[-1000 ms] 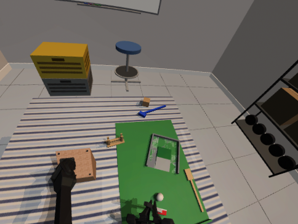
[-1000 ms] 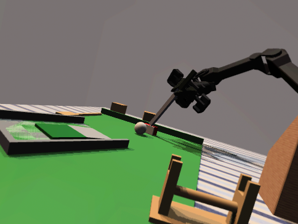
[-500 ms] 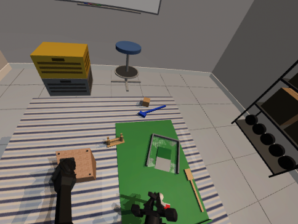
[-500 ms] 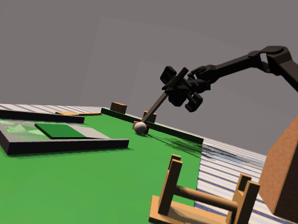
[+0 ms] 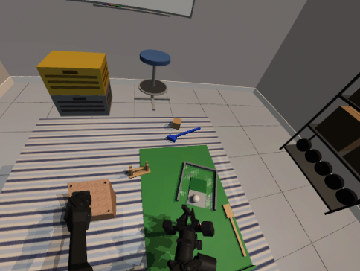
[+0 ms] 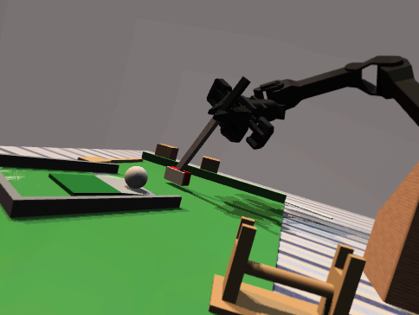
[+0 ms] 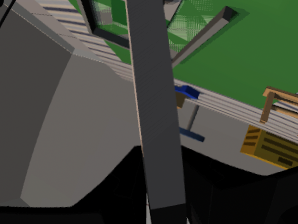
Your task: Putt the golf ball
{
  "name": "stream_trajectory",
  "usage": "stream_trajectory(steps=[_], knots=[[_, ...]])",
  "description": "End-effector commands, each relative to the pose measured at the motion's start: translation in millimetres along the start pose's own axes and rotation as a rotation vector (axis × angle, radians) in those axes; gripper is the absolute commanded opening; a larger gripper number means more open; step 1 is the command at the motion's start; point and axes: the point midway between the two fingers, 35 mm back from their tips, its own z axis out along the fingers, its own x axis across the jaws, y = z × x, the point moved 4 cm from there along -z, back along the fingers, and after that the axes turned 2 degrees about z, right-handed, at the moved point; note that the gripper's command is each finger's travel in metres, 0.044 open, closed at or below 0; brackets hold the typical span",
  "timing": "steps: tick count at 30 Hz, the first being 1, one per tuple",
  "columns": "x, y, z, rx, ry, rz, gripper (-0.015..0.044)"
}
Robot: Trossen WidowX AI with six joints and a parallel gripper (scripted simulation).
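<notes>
My gripper (image 5: 188, 213) (image 6: 220, 113) is shut on the red putter's shaft (image 6: 196, 144) (image 7: 157, 100), which slants down from the fingers. The putter's head (image 6: 177, 175), red with a pale face, is low over the green mat, behind the ball and apart from it; the arm hides it in the top view. The white golf ball (image 5: 195, 198) (image 6: 136, 177) is on the pale grey ramp (image 5: 201, 203) (image 6: 112, 182), near its lower end. The raised green (image 5: 198, 185) (image 6: 84, 183) lies just beyond the ramp. The ball is hidden in the wrist view.
Dark rails (image 5: 216, 190) (image 6: 147, 206) flank the ramp and green. A wooden mallet-shaped tool (image 5: 236, 234) lies on the right. A wooden stand (image 5: 140, 173) (image 6: 290, 278) is at the mat's left edge. A blue putter (image 5: 187, 132) and small block (image 5: 176, 123) lie beyond.
</notes>
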Motion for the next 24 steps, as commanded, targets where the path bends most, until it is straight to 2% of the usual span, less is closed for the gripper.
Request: stream_trajectory(steps=[1, 5, 24], knots=[[15, -28, -7, 0.006, 0.008, -0.013, 0.0000], [22, -43, -12, 0.007, 0.010, -0.013, 0.0000], [17, -36, -7, 0.013, 0.005, -0.015, 0.0000]])
